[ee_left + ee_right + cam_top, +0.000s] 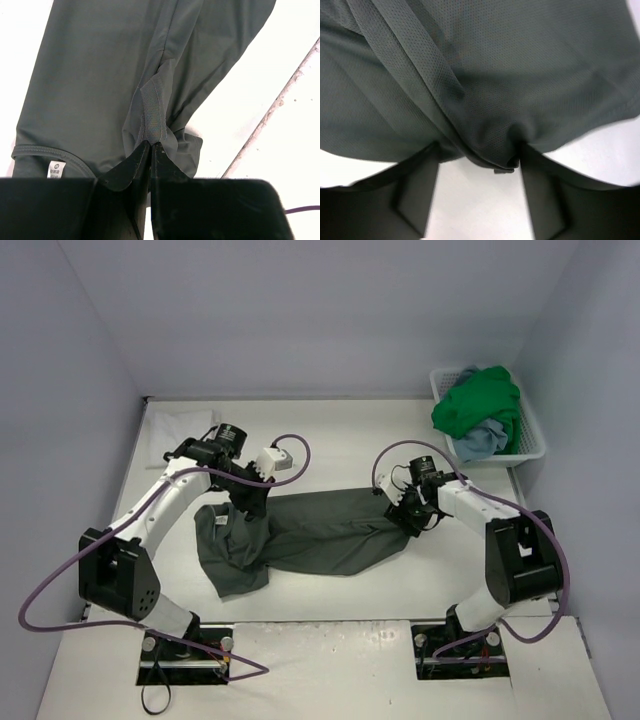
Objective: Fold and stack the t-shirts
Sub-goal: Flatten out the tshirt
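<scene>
A dark olive-grey t-shirt (310, 535) lies stretched across the middle of the table, crumpled at its left end. My left gripper (248, 502) is shut on a hemmed fold of this shirt (152, 107), which is pinched between the fingertips of the left gripper (150, 144). The collar with a white label (56, 169) shows at the lower left. My right gripper (405, 520) is at the shirt's right end. In the wrist view the right gripper (479, 150) stands open, and a bunched edge of the cloth (490, 145) sags between its spread fingers. A white t-shirt (180, 425) lies folded at the back left.
A white slatted basket (535, 440) stands at the back right, holding a bright green t-shirt (480, 405) on top of a light blue one (482, 440). Walls close the table in at the back and both sides. A seam in the tabletop (280, 95) runs beside the shirt.
</scene>
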### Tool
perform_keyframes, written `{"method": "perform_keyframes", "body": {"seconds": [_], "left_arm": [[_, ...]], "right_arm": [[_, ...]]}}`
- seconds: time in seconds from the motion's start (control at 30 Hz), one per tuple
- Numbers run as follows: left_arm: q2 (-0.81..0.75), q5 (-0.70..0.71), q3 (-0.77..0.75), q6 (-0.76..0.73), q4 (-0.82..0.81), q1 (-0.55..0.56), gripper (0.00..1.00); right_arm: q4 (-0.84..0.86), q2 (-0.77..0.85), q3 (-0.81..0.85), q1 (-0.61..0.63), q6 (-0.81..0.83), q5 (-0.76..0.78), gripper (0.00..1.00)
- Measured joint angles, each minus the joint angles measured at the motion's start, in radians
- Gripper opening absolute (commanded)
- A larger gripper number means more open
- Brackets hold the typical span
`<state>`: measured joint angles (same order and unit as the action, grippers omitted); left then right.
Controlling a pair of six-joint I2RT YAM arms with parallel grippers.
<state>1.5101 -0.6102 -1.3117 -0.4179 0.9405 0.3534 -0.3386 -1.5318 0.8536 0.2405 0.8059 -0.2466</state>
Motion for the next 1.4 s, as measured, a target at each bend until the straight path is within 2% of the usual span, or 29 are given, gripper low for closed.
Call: {"method": "perform_keyframes", "body": {"seconds": [0.03,0.07,0.17,0.37,0.4,0.43,0.5,0.53,0.67,0.9,1.07,1.17,1.2,1.3,1.4], "left_arm": [[-0.004,0.000,0.000,0.000,0.002,0.000,0.00],[-0.008,0.000,0.000,0.000,0.004,0.000,0.00],[-0.024,0.000,0.000,0.000,0.008,0.000,0.00],[-0.046,0.000,0.000,0.001,0.017,0.000,0.00],[-0.048,0.000,0.000,0.002,0.018,0.000,0.00],[-0.050,0.000,0.000,0.002,0.020,0.000,0.00],[-0.056,0.000,0.000,0.002,0.025,0.000,0.00],[-0.061,0.001,0.000,0.002,0.027,0.000,0.00],[-0.079,0.001,0.000,0.002,0.034,0.000,0.00],[-0.091,0.005,0.000,0.002,0.046,0.000,0.00],[-0.091,0.005,0.000,0.003,0.050,0.000,0.00],[-0.091,0.005,0.000,0.003,0.051,0.000,0.00],[-0.091,0.005,0.000,0.003,0.051,0.000,0.00],[-0.091,0.005,0.000,0.003,0.051,0.000,0.00],[-0.091,0.005,0.000,0.004,0.051,0.000,0.00]], "right_arm": [[0.003,-0.013,0.000,0.002,0.002,0.001,0.43],[0.007,-0.023,0.000,0.003,0.005,0.001,0.23],[0.021,-0.039,0.000,0.003,0.000,0.005,0.00],[0.051,-0.032,0.000,0.003,-0.024,0.023,0.01],[0.051,-0.027,0.000,0.003,-0.026,0.026,0.05],[0.051,-0.019,0.000,0.003,-0.028,0.030,0.24],[0.050,-0.002,0.000,0.003,-0.032,0.039,0.34],[0.050,0.005,0.000,0.003,-0.030,0.040,0.43],[0.042,0.019,0.000,0.003,-0.026,0.045,0.44],[0.035,0.019,0.001,0.003,-0.020,0.049,0.33],[0.035,0.019,0.001,0.003,-0.015,0.049,0.36],[0.035,0.019,0.002,0.003,-0.013,0.050,0.25],[0.035,0.019,0.002,0.003,-0.012,0.051,0.15],[0.035,0.019,0.005,0.003,-0.008,0.057,0.03],[0.034,0.020,0.006,0.003,-0.004,0.063,0.00]]}}
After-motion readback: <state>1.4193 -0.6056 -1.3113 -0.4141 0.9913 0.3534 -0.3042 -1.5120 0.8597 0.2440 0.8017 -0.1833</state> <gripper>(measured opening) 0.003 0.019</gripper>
